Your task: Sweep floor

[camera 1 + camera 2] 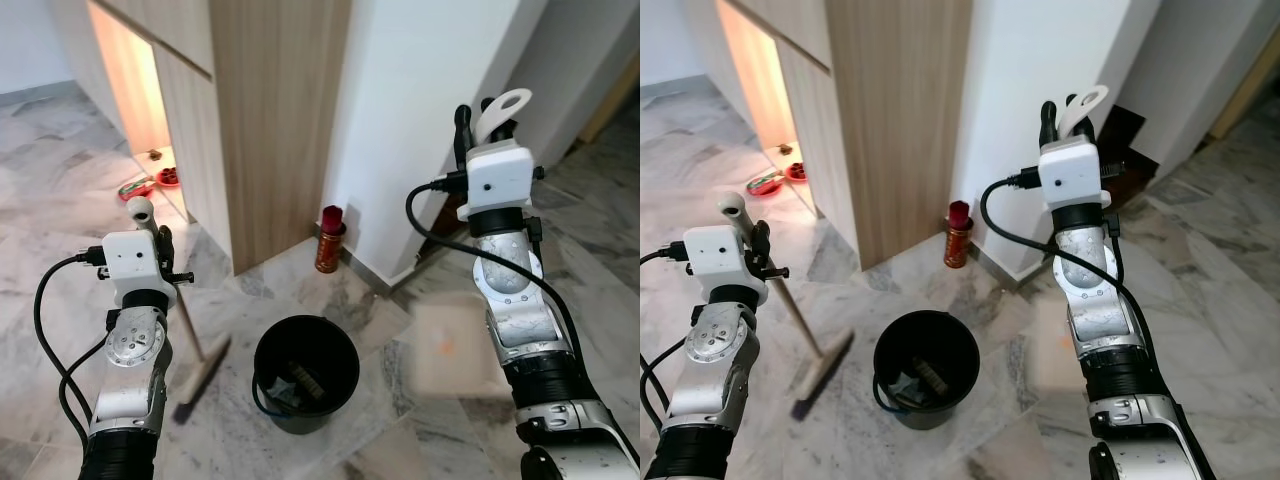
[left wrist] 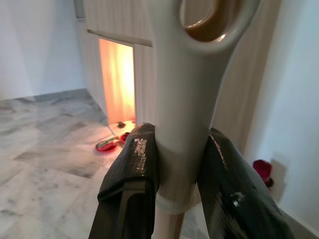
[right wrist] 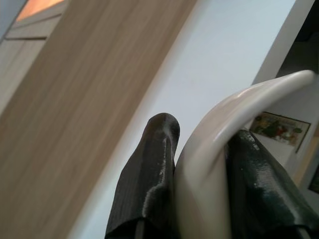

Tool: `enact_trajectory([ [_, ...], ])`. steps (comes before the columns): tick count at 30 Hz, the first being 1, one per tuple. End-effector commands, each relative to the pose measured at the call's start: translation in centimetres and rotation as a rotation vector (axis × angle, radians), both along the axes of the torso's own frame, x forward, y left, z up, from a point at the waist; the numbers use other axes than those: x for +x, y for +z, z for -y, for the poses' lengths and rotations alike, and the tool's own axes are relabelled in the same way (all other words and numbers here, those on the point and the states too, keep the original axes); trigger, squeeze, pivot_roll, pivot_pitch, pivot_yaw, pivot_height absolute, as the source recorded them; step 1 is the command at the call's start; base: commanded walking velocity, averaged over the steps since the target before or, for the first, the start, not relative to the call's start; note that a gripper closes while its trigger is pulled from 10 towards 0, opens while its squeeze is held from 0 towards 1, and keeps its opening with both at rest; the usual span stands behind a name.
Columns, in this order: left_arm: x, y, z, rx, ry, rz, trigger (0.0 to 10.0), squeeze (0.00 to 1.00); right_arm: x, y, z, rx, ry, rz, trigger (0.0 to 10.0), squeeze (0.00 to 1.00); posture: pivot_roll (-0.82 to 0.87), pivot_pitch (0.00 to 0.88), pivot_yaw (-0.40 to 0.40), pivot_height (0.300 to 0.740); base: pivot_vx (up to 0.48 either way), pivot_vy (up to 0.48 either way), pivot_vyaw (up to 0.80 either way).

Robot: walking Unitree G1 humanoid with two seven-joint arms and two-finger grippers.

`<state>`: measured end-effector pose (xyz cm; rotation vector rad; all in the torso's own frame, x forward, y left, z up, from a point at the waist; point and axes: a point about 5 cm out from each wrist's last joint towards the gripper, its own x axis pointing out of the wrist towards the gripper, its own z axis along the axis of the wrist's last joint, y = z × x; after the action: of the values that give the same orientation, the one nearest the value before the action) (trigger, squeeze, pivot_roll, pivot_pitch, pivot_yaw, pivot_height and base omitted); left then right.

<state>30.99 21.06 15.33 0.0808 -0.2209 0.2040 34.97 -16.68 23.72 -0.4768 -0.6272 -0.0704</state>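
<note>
Left gripper clamped on broom handle; right gripper clamped on dustpan handle, raised beside bucket. Likely next: lower dustpan back to floor.

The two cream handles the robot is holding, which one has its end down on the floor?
The broom in the left gripper: its brush head rests on the tiles beside the black bucket. The dustpan in the right gripper hangs off the floor.

Grey marble floor, wooden cabinet, white wall, warm-lit recess
</note>
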Motion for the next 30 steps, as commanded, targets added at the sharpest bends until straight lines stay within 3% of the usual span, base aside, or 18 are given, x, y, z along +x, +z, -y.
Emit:
enact_trajectory([
  [1, 0.2, 0.9, 0.7, -0.006, -0.033, 0.05, 10.0, 0.0, -0.1, 1.1, -0.2, 0.004, 0.002, 0.049, 10.0, 0.0, 0.13, 0.0, -0.09, 0.74, 0.0, 0.0, 0.0],
  [8, 0.0, 0.4, 0.1, 0.002, -0.023, 0.03, 10.0, 0.0, 0.2, -1.0, 0.7, 0.068, -0.053, -0.04, 10.0, 0.0, 0.14, 0.002, -0.086, 0.74, 0.0, 0.0, 0.0],
  [10, -0.1, 0.0, -0.3, 0.012, -0.016, 0.011, 10.0, 0.0, 0.2, -2.5, 1.2, 0.083, -0.089, -0.096, 10.0, 0.0, 0.14, 0.002, -0.083, 0.74, 0.0, 0.0, 0.0],
  [17, -0.2, -0.1, -0.6, 0.043, -0.013, -0.007, 10.0, 0.0, -0.1, -5.3, 2.1, 0.076, -0.158, -0.196, 10.0, 0.0, 0.13, 0.003, -0.075, 0.74, 0.0, 0.0, 0.0],
  [26, 0.0, -1.3, -0.5, 0.04, -0.014, -0.048, 10.0, 0.0, -1.1, -9.8, 4.4, 0.27, -0.247, -0.338, 10.0, 0.0, 0.13, 0.0, -0.069, 0.74, 0.0, 0.0, 0.0],
  [30, 0.0, -2.0, -0.7, 0.033, -0.03, -0.078, 10.0, 0.0, -1.5, -10.6, 5.0, 0.278, -0.284, -0.355, 10.0, 0.0, 0.14, 0.0, -0.052, 0.74, 0.0, 0.0, 0.0],
])
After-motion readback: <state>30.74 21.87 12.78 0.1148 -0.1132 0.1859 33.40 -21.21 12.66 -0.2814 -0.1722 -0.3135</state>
